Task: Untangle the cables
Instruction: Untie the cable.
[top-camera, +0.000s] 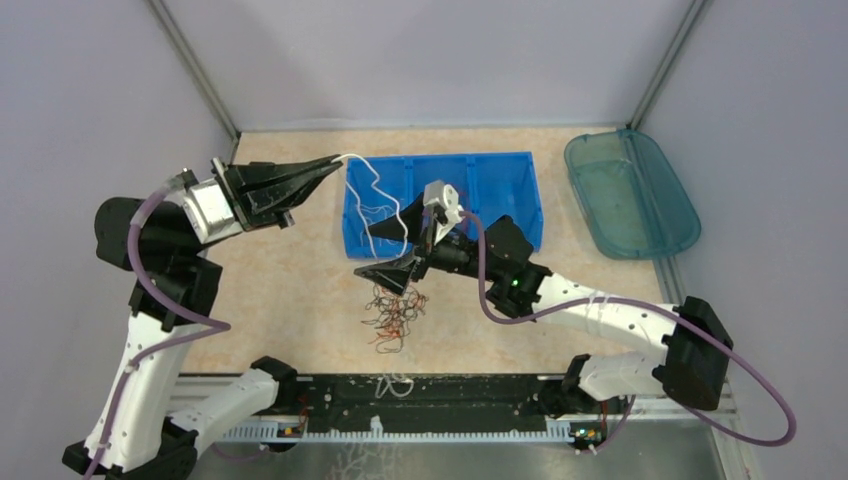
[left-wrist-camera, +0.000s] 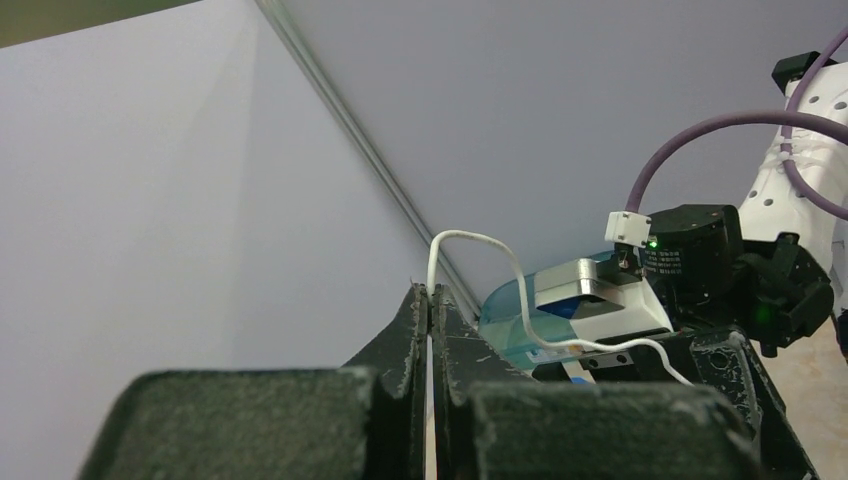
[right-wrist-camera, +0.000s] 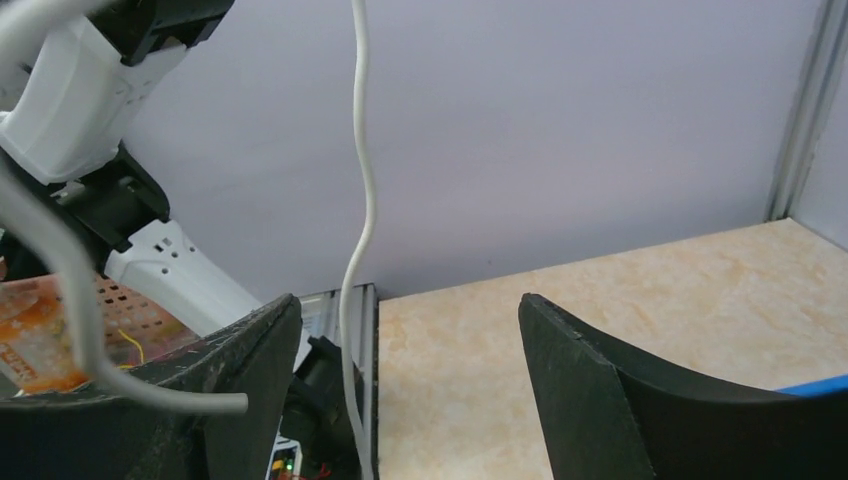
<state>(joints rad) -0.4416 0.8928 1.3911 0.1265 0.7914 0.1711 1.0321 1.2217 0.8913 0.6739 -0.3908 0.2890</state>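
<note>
I am pinching a thin white curly wire (left-wrist-camera: 520, 300) in my left gripper (top-camera: 335, 160), its fingers pressed tight together, just off the far left corner of the blue plastic bin (top-camera: 500, 180). The wire is looping away and dropping over the bin's left end, hanging between the black fingers of my right gripper (top-camera: 395, 245), which is standing wide apart and clasping nothing. The tangled heap of red-orange, black and white cables (top-camera: 395, 315) is lying on the table (top-camera: 290, 290) just in front of the bin's left end. A translucent teal oval tray (top-camera: 630, 195) is sitting to the bin's right.
</note>
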